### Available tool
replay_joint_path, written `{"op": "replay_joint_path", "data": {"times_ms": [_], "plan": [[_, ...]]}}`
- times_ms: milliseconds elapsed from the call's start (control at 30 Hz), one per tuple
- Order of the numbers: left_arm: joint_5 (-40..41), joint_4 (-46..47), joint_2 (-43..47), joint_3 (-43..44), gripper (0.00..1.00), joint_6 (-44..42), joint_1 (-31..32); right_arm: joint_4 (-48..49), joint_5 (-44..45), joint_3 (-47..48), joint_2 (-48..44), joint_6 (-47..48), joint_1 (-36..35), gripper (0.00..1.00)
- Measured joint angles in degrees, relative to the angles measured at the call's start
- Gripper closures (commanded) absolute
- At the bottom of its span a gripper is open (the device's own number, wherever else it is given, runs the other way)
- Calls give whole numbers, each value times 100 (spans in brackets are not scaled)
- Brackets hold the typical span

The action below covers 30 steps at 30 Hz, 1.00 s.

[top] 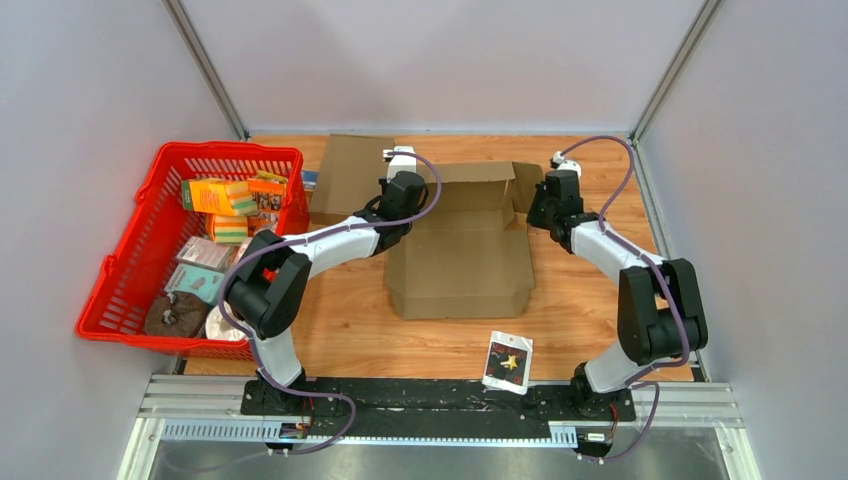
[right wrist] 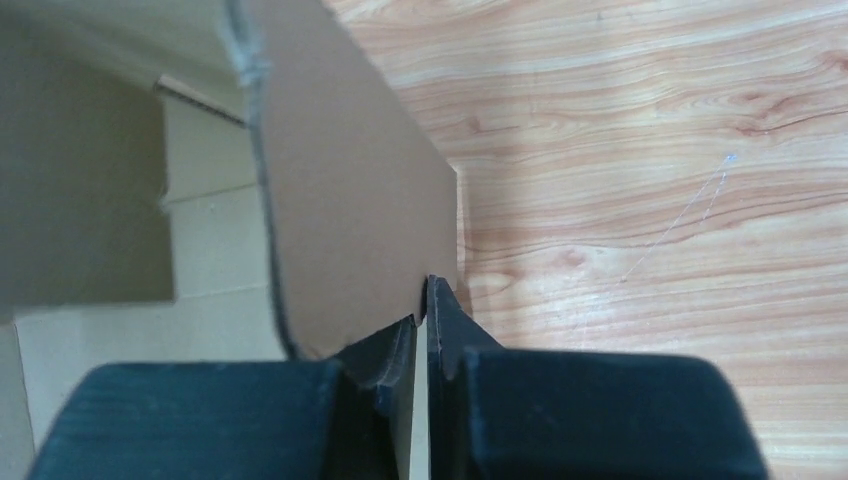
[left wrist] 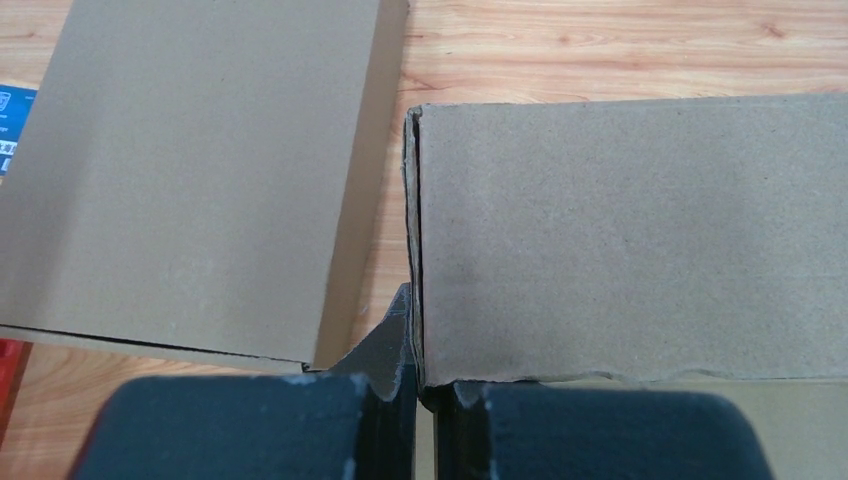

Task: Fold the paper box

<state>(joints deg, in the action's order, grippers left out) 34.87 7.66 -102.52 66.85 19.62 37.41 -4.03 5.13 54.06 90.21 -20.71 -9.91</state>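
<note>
The brown paper box (top: 465, 250) lies open in the middle of the table, its front panel flat and its rear flaps standing. At its rear left corner my left gripper (top: 401, 192) is shut on the upright wall edge. The left wrist view shows that wall (left wrist: 630, 230) pinched between the fingers of the left gripper (left wrist: 418, 375). My right gripper (top: 547, 207) is at the rear right corner. In the right wrist view it (right wrist: 422, 322) is shut on the lower corner of a standing flap (right wrist: 340, 220).
A second flat cardboard sheet (top: 350, 175) lies behind and left of the box, touching the red basket (top: 120, 260), which holds several packets. A small dark packet (top: 508, 362) lies near the front edge. Bare wood shows right of the box (right wrist: 650, 200).
</note>
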Motion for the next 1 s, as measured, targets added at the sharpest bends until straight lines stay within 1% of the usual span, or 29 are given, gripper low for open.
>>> {"op": "replay_joint_path", "data": {"times_ms": [100, 133, 267, 500, 700, 767, 800, 867, 900, 967, 1000], "plan": [[15, -4, -2, 0, 100, 2, -9, -293, 201, 96, -129, 111, -201, 96], [15, -4, 0, 0, 100, 2, -13, -407, 243, 140, -179, 120, -232, 98], [-7, -2, 0, 0, 100, 15, -22, -817, 321, 413, -249, 146, -238, 98], [-13, -2, -2, 0, 100, 48, -26, -894, 321, 452, -267, 385, -240, 100], [-52, 0, 0, 0, 99, 35, -28, -992, 160, 601, -238, 175, -240, 100], [-190, 13, 0, 0, 93, -15, -42, -994, 116, 605, -238, 92, -240, 100], [-260, 24, 4, 0, 87, -57, -50, -992, 101, 605, -238, 72, -238, 100], [-424, 20, 28, 0, 78, -146, -74, -975, 81, 581, -238, 57, -227, 100], [-487, 0, 48, 0, 69, -199, -81, -955, 79, 568, -238, 55, -227, 100], [-568, -70, 105, -4, 60, -317, -81, -824, 66, 485, -238, 55, -227, 100], [-619, -129, 153, -7, 52, -350, -72, -721, 42, 428, -238, 57, -227, 100]]}}
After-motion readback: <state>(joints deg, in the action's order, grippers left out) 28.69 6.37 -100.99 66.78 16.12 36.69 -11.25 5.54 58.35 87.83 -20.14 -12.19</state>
